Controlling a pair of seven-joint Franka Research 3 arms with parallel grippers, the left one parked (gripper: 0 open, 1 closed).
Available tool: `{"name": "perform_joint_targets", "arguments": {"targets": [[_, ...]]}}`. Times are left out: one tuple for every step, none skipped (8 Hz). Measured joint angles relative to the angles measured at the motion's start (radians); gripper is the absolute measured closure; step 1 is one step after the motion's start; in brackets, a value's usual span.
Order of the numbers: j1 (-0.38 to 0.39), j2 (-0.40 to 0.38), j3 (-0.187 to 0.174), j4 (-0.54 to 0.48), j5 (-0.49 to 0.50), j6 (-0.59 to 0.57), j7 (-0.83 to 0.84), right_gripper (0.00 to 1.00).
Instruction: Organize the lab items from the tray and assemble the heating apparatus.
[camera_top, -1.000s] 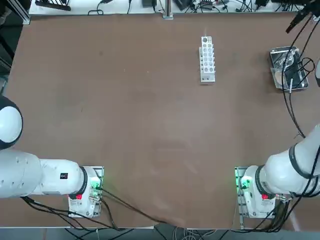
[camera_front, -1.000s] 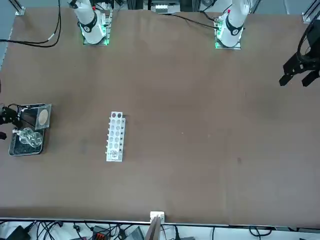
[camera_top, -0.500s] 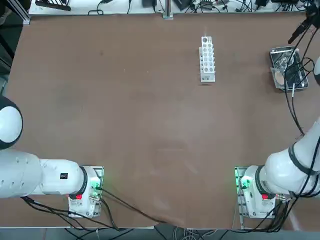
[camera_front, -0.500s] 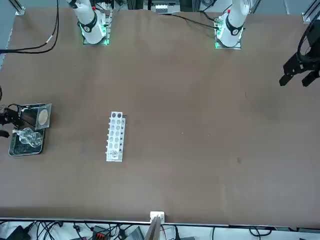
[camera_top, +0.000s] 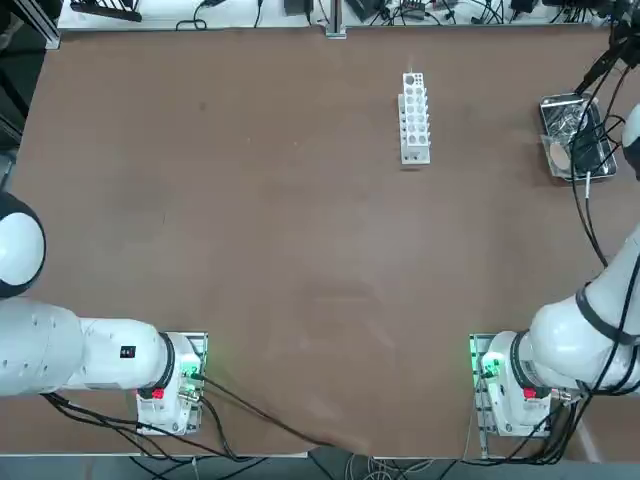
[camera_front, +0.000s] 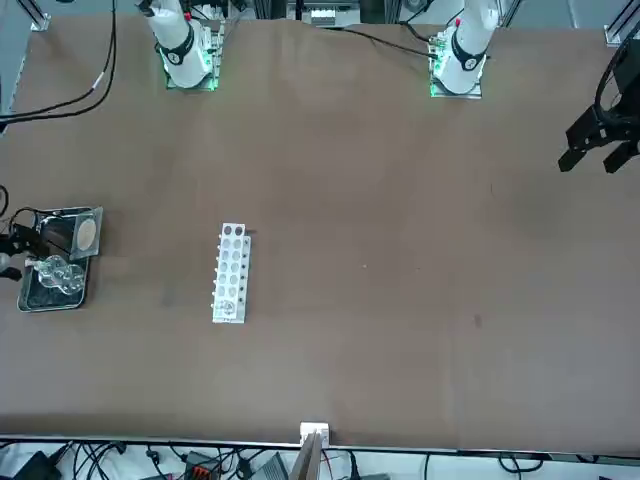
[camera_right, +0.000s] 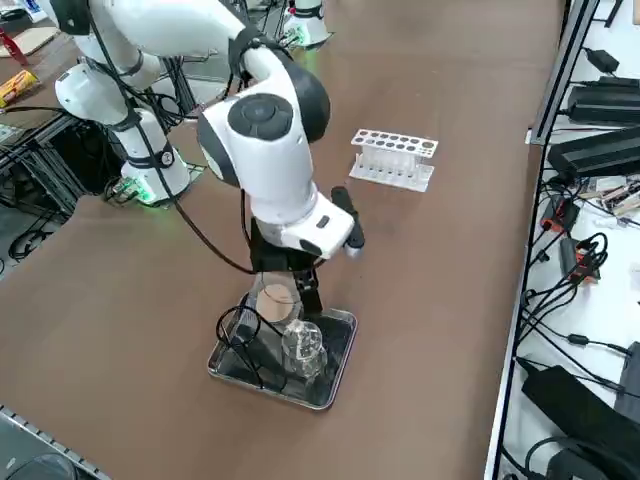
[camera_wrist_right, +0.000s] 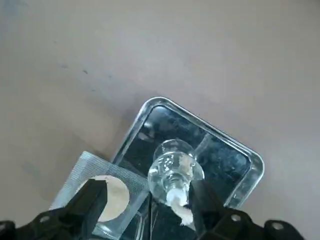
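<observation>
Brown surface (camera_top: 300, 250), mostly bare; white holed rack (camera_top: 414, 117) stands well apart from the work. Tray (camera_right: 335, 373) sits near the far right edge, by the working arm's side. In it: a small clear glass burner with white wick (camera_wrist_right: 175, 172), a thin dark wire stand (camera_right: 245, 340), and the grey mesh square with tan round centre (camera_wrist_right: 102, 192), which overhangs the tray rim.

Right tool (camera_wrist_right: 147, 205) hangs directly over the tray, fingers spread wide, empty, one finger above the mesh, the other beside the burner.

Handling judgement: burner is glass, so fragile and slick; take it around the neck or body, gentle squeeze. Mesh is light, thin, somewhat flexible; pinch the overhanging edge. Wire stand is light, springy, likely to snag; grip one leg or the ring. Tray is shiny, may slide if nudged.
</observation>
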Motion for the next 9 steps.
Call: {"name": "perform_joint_targets", "arguments": {"targets": [[-0.007, 0.02, 0.0, 0.005, 0.005, 0.027, -0.02, 0.0], [-0.015, 0.039, 0.0, 0.009, 0.008, 0.048, -0.035, 0.0], [-0.022, 0.055, 0.0, 0.012, 0.008, 0.059, -0.049, 0.01], [-0.03, 0.068, 0.0, 0.014, 0.009, 0.062, -0.061, 0.03], [-0.037, 0.077, 0.0, 0.015, 0.009, 0.063, -0.069, 0.04], [-0.043, 0.082, 0.0, 0.015, 0.009, 0.064, -0.073, 0.06], [-0.045, 0.084, 0.0, 0.015, 0.009, 0.064, -0.076, 0.07], [-0.046, 0.084, 0.0, 0.015, 0.009, 0.064, -0.083, 0.08], [-0.046, 0.084, 0.0, 0.015, 0.009, 0.064, -0.091, 0.09]]}}
